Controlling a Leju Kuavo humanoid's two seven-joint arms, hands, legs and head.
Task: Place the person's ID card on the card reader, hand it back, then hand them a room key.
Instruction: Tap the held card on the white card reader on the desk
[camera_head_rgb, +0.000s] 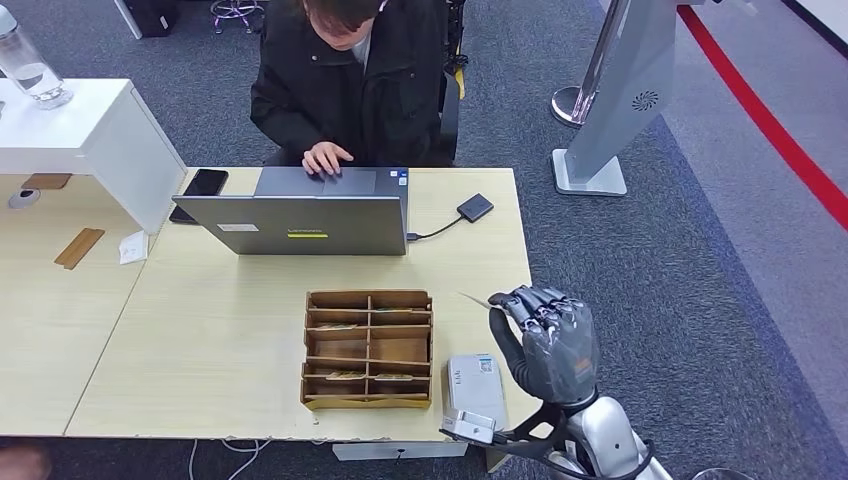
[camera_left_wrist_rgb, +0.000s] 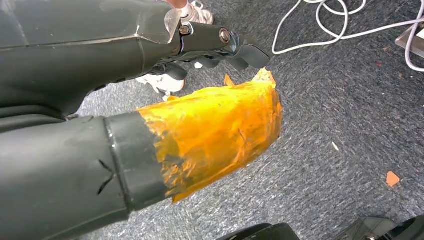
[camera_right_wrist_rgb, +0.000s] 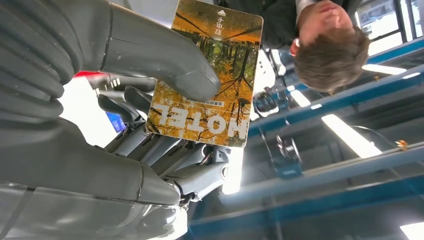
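Pinching a room key (camera_right_wrist_rgb: 207, 75) between thumb and fingers, the right hand (camera_head_rgb: 548, 340) is raised over the counter's (camera_head_rgb: 230, 350) right edge, beside the card reader (camera_head_rgb: 474, 395) and tray (camera_head_rgb: 368, 348). Left hand (camera_left_wrist_rgb: 150, 100): open and holding nothing. A person (camera_head_rgb: 350, 80) sits behind the laptop (camera_head_rgb: 300, 222).
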